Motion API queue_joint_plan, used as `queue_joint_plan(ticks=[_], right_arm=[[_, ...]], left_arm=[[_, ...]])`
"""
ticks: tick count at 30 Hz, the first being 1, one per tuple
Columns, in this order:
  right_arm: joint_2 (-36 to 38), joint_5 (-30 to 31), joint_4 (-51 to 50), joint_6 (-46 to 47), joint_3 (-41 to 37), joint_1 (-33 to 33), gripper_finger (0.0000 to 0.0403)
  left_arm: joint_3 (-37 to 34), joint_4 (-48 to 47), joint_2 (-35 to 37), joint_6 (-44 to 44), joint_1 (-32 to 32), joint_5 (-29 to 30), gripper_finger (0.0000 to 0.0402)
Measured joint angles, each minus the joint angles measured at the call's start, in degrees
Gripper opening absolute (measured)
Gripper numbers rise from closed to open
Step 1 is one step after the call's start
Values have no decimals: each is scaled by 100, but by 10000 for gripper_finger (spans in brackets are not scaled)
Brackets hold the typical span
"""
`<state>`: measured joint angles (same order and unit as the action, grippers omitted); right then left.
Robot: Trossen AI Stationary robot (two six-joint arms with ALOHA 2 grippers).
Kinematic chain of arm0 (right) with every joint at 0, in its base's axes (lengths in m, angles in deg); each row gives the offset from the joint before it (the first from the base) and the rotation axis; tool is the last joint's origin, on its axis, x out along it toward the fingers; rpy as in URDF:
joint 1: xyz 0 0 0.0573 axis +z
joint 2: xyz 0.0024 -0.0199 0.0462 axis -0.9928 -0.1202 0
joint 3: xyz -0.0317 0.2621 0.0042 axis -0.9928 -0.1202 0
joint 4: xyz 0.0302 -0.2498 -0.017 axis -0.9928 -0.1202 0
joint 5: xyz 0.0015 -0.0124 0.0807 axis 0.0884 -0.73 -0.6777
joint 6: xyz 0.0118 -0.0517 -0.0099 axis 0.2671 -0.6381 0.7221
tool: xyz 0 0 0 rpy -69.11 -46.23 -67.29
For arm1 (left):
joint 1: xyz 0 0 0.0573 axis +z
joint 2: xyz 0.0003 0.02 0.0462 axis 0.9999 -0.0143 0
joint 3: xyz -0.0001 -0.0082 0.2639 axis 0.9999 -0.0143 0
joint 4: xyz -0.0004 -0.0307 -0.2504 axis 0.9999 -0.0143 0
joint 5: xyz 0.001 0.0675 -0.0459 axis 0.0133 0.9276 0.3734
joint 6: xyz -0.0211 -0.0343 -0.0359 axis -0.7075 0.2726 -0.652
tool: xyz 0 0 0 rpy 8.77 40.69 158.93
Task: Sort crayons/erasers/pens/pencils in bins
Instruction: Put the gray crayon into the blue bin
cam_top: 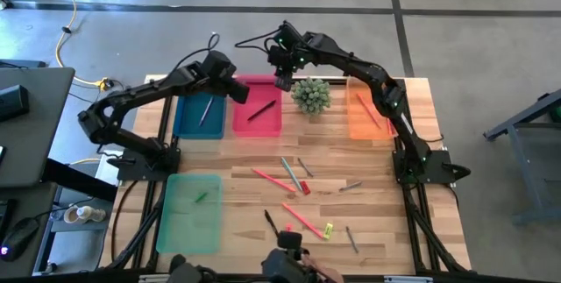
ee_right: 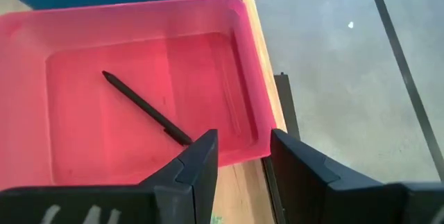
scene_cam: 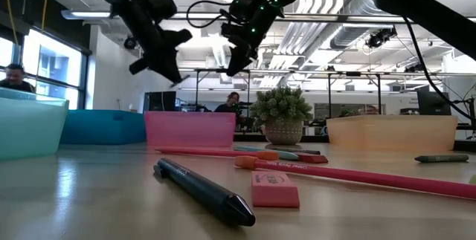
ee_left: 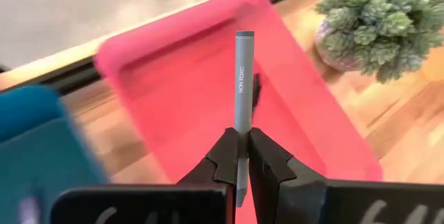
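Pinched tight in the fingers of the left gripper (ee_left: 241, 156): a grey crayon (ee_left: 242, 78) marked NON-TOXIC, gripped near one end, most of its length jutting forward. Hung above the pink bin (ee_left: 173, 78), near the edge it shares with the teal-blue bin (ee_left: 28, 148). Lay in the pink bin already: a black pen (ee_right: 146, 109).

Partly open and holding nothing, the fingers of the right gripper (ee_right: 243, 154), poised over the pink bin's far rim, close to the potted plant (cam_top: 310, 95).

Judged to be mid-delivery, with placing not yet done. Called next for a choice of bin: probably the teal-blue one, given the similar grey stick (cam_top: 206, 108) inside it, then a lowering and release.

Left to sort on the bench (cam_top: 377, 222): several sticks, a yellow eraser (cam_top: 329, 229) and a pink eraser (scene_cam: 274, 189).
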<state>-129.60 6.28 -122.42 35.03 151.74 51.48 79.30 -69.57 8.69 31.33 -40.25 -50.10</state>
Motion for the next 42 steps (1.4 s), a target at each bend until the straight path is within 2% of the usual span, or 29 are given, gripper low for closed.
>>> queue_joint_plan(ticks=[14, 24, 27, 32, 42], right_arm=[[7, 5, -9, 0, 0, 13, 124], [7, 7, -11, 0, -2, 13, 124], [7, 7, -11, 0, -2, 13, 124], [7, 7, -11, 0, -2, 13, 124], [7, 9, -11, -2, -4, 13, 124]], left_arm=[[-2, 488, -976, -195, -36, 42, 3], [-2, 494, -1213, -202, -33, 94, 3], [-1, 440, -1139, -205, -12, 54, 3], [272, -175, -860, -35, 85, 185, 3], [466, -1797, 81, 201, 627, 1441, 3]])
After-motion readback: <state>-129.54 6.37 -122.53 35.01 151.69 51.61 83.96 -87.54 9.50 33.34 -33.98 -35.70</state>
